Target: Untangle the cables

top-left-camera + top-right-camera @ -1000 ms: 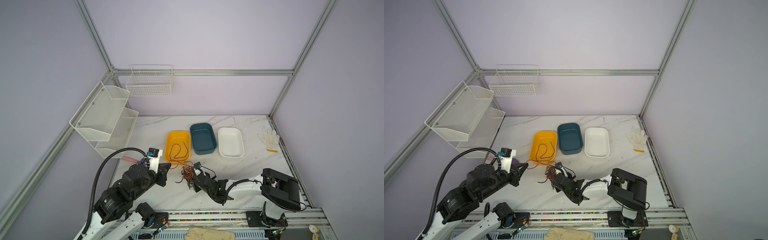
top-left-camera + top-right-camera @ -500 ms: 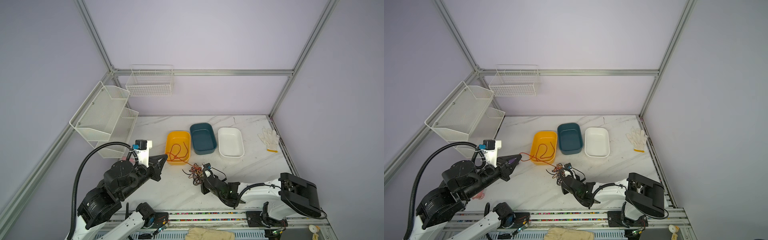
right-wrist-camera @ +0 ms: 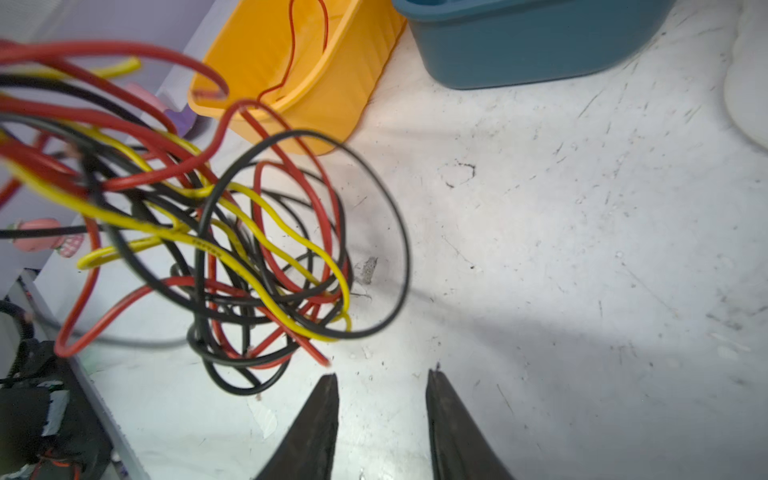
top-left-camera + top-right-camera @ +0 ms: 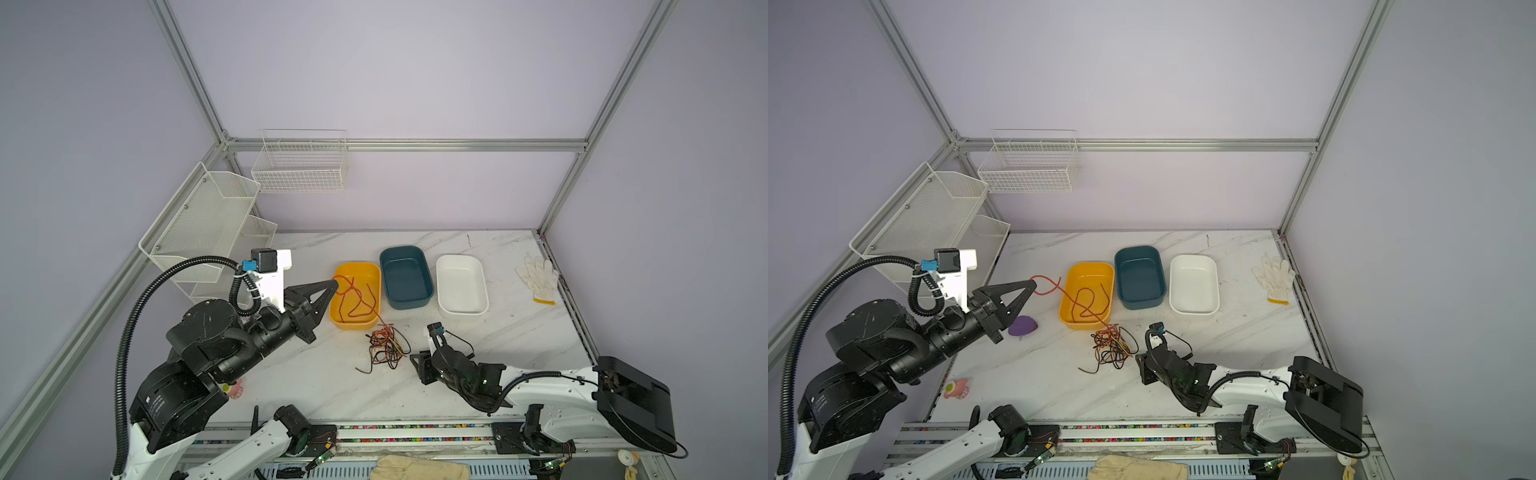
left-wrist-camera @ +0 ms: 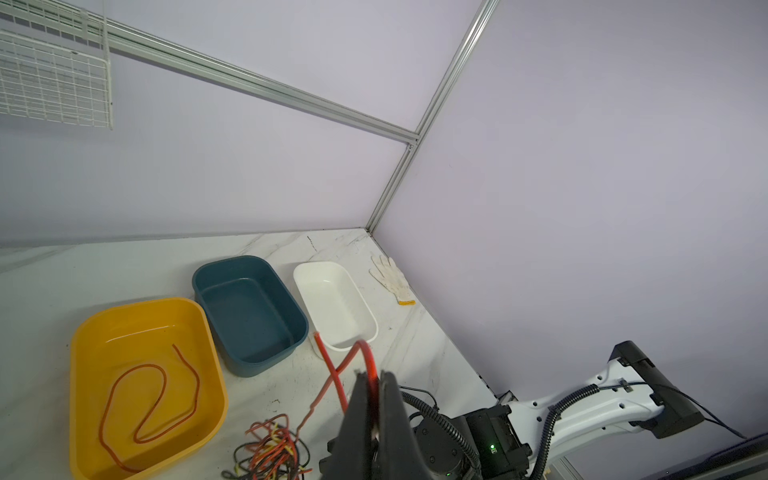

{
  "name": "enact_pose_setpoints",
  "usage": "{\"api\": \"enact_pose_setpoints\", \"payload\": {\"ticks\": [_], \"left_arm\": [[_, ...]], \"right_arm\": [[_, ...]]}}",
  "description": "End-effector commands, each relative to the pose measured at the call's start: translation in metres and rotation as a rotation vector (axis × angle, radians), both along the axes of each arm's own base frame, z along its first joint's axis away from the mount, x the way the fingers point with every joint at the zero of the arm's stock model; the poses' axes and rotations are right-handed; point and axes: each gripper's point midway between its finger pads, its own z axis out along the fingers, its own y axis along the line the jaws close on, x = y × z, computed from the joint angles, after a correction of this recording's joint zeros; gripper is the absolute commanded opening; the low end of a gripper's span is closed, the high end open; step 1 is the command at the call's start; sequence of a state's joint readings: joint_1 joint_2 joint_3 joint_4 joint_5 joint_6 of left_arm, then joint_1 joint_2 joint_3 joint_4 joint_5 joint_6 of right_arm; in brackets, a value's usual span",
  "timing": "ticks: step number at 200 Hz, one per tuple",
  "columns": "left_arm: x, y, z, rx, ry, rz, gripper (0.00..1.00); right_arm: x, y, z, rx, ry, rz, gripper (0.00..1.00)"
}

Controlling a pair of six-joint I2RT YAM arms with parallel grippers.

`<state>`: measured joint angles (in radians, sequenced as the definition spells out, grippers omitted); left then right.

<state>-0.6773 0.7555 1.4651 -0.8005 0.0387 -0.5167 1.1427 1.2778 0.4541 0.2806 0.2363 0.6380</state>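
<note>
Where left gripper [image 4: 1034,284] pinches shut on red cable [image 5: 328,365], we note strand hangs past yellow tray [image 4: 1090,264] down into tangle [image 4: 384,347]. At right gripper [image 3: 380,376], jaws partly apart, empty, just beside tangle on table [image 4: 519,332]. We judge task early: one separate red cable [image 5: 149,399] lies in tray; red, black, yellow bulk knotted. Pose: left arm [image 4: 208,332] raised, reaching forward; right arm [image 4: 548,386] low, stretched along table.
</note>
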Motion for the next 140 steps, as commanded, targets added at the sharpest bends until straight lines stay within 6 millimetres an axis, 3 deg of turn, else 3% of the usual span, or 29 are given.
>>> {"api": "enact_pose_setpoints", "payload": {"ticks": [1,43,68,100,140], "left_arm": [[-0.009,-0.007,0.038,-0.081,-0.068,-0.064,0.0],[-0.002,-0.023,0.029,-0.08,-0.023,-0.107,0.0],[0.007,-0.033,0.019,-0.084,0.016,-0.117,0.0],[0.024,-0.042,0.004,-0.078,0.056,-0.093,0.0],[0.046,-0.05,-0.015,-0.063,0.094,-0.047,0.0]], "right_arm": [[-0.003,0.0,0.011,0.039,-0.005,0.029,0.4],[-0.014,0.016,0.07,0.216,-0.114,0.15,0.52],[-0.025,0.037,0.097,0.345,-0.122,0.243,0.58],[-0.033,0.07,0.104,0.366,-0.076,0.241,0.6],[-0.032,0.089,0.081,0.44,0.122,0.083,0.59]]}}
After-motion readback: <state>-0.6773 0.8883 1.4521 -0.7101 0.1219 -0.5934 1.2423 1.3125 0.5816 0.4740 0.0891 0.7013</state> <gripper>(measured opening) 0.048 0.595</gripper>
